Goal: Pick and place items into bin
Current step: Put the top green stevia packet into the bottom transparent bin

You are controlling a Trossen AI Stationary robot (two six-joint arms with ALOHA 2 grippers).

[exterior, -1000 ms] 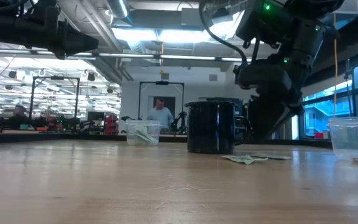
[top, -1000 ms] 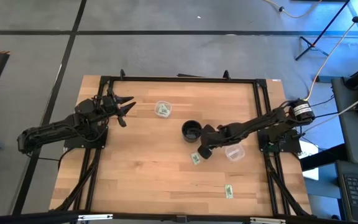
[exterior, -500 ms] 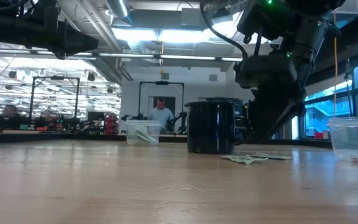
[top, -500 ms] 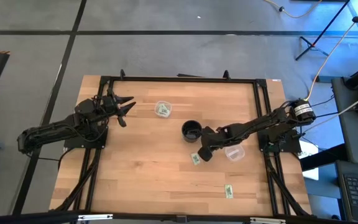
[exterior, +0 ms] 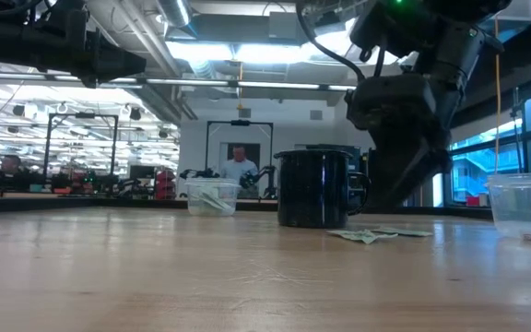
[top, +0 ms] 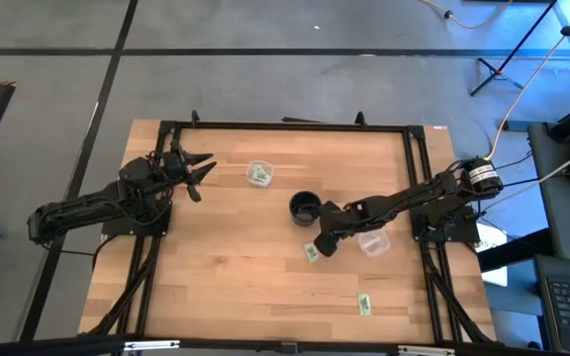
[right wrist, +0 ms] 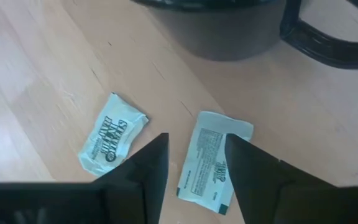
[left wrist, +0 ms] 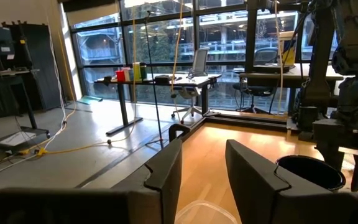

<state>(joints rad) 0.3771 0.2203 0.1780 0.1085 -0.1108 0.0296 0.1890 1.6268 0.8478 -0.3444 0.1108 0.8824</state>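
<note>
Pale green flat packets [right wrist: 113,141] lie on wood table [top: 226,267] by black mug [top: 304,208]; right gripper [top: 321,243], fingers apart, still low over them; left gripper [top: 202,172] open, unchanged.

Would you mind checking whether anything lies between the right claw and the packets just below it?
Nothing visible does. The right claw hangs open over two packets on bare table; the black mug stands beyond them.

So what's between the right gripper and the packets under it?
Nothing: in the right wrist view the right gripper hangs open over two packets, bare table around them.
</note>
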